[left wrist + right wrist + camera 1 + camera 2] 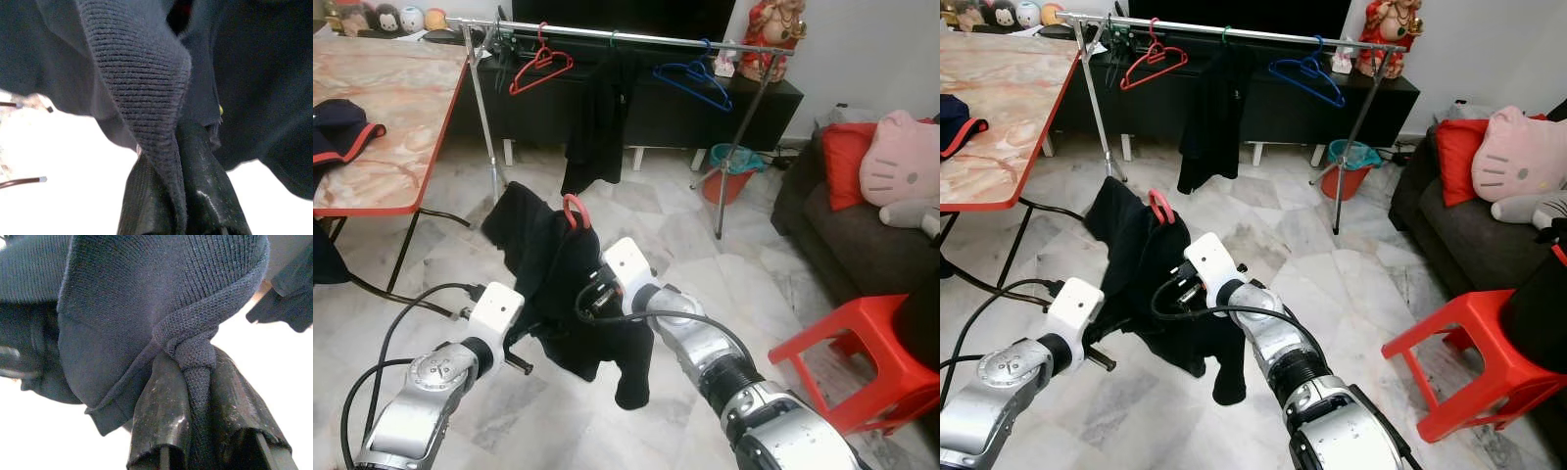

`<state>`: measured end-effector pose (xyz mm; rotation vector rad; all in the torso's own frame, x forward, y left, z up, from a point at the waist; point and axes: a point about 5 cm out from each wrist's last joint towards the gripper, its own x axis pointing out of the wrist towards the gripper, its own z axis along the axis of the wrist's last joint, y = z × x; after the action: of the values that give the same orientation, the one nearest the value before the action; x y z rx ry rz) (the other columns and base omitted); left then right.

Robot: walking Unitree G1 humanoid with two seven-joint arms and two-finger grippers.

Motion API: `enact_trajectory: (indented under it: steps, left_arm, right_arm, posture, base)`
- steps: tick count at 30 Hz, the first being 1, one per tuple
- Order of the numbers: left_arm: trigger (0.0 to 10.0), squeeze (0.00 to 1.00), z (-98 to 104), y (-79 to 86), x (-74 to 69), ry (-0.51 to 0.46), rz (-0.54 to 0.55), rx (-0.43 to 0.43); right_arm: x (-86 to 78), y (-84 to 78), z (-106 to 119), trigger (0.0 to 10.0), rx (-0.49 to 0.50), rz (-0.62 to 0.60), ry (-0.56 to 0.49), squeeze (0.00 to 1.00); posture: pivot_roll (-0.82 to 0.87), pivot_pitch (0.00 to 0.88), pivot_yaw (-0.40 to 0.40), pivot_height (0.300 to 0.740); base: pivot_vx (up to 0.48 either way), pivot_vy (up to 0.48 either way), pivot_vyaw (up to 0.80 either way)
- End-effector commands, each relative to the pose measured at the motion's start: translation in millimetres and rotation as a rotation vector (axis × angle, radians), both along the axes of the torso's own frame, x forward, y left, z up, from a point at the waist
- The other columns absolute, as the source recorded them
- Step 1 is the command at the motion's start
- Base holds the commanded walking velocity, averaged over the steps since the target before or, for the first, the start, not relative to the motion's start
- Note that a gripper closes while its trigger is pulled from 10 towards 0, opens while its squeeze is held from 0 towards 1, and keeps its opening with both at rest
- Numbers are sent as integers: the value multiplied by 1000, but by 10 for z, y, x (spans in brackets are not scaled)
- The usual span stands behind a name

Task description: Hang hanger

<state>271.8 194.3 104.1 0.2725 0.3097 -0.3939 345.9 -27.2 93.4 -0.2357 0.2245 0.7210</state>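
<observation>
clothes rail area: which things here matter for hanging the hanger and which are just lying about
Job:
dark garment on its red hanger
left end effector and right end effector, both gripping it
clothes rail

Lying about:
table
red stool
sofa
bucket

Desk (401, 108) at far left, sofa (862, 245) at far right, clothes rail (607, 35) straight ahead between them. Stool (862, 352) before sofa. Sweater on hanger (573, 209) nearest, below rail.
</observation>
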Motion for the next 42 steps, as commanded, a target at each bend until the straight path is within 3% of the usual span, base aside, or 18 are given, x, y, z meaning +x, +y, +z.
enact_trajectory:
  steps: [1, 2, 14, 22, 25, 29, 33, 36, 37, 38, 42]
  left_arm:
    - [10000, 161, 46, -27, 38, -35, -2, -8]
    - [10000, 1000, 56, -46, 40, -42, -20, -13]
    - [10000, 1000, 141, -157, -80, -25, -220, -46]
    - [10000, 1000, 180, 64, -98, -63, -127, -27]
    - [10000, 1000, 335, 176, -196, -85, -174, -72]
    - [10000, 1000, 403, 223, -240, -84, -200, -96]
    - [10000, 1000, 432, 306, -247, -97, -190, -73]
    - [10000, 1000, 461, 313, -246, -98, -202, -77]
    - [10000, 894, 461, 298, -248, -99, -212, -73]
    - [10000, 0, 453, 268, -255, -99, -232, -68]
    - [10000, 0, 433, 194, -291, -77, -288, -94]
  right_arm:
    - [28, -77, -12, 10000, -20, -36, 0, 0]
    - [34, -107, -27, 10000, -46, -52, -15, 0]
    - [99, -173, 34, 10000, -53, -127, -65, 0]
    - [126, -246, 94, 10000, -135, -34, -145, 0]
    - [189, -452, 190, 10000, -136, -19, -194, 0]
    - [206, -571, 238, 10000, -132, 21, -205, 0]
    - [211, -822, 200, 10000, -215, 64, -177, 0]
    - [153, -944, 170, 10000, -238, 180, -150, 0]
    - [137, -962, 160, 10000, -239, 207, -141, 0]
    - [112, -982, 150, 10000, -244, 244, -138, 0]
    - [45, -990, 137, 10000, -200, 349, -109, 0]
  posture:
    - [188, 0, -148, 740]
    - [184, 0, -146, 740]
    - [186, 0, -141, 740]
    - [186, 0, -144, 740]
    - [192, 5, -152, 740]
    - [189, 8, -151, 740]
    - [182, 9, -154, 740]
    - [181, 10, -152, 740]
    - [180, 11, -152, 740]
    - [180, 11, -152, 740]
    - [182, 10, -152, 740]
  base:
    - [0, 0, 0]
    - [0, 0, 0]
    - [0, 0, 0]
    - [0, 0, 0]
    - [0, 0, 0]
    - [0, 0, 0]
    - [0, 0, 0]
    - [0, 0, 0]
    - [0, 0, 0]
    - [0, 0, 0]
    - [0, 0, 0]
